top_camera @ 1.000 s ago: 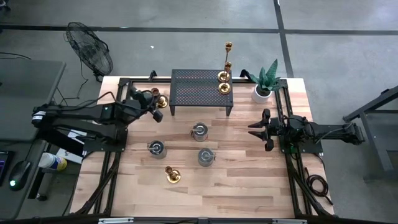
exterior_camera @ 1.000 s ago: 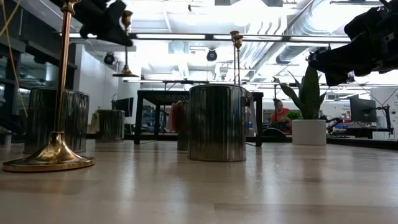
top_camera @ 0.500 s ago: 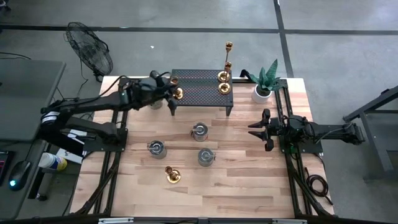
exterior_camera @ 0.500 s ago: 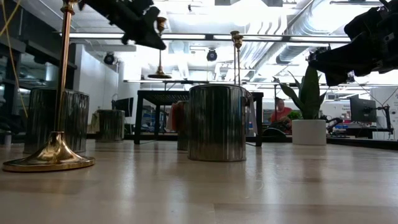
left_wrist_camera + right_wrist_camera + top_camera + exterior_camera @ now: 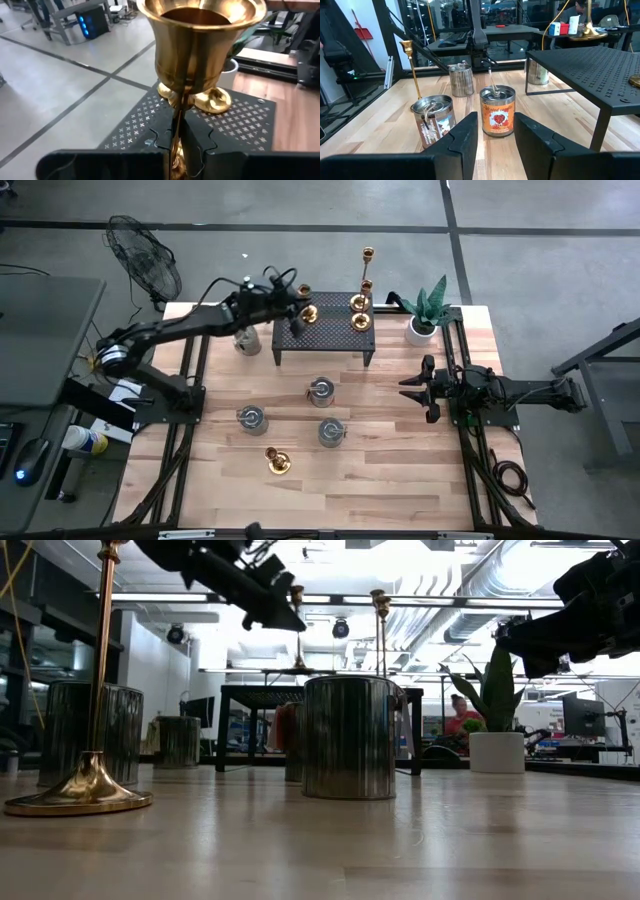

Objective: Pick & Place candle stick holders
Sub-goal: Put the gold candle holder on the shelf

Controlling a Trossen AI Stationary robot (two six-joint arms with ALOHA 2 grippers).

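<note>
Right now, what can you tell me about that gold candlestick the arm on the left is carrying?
The carried candlestick is shiny, brass-looking metal: a flared cup on top, a thin stem below and a round flared base. It stands upright in the air, off the wooden table, above the left end of the black perforated shelf and not resting on it. Only the left tool touches it, its two dark fingers closed on the stem just under the cup. Two more gold holders stand on the shelf beyond.
</note>
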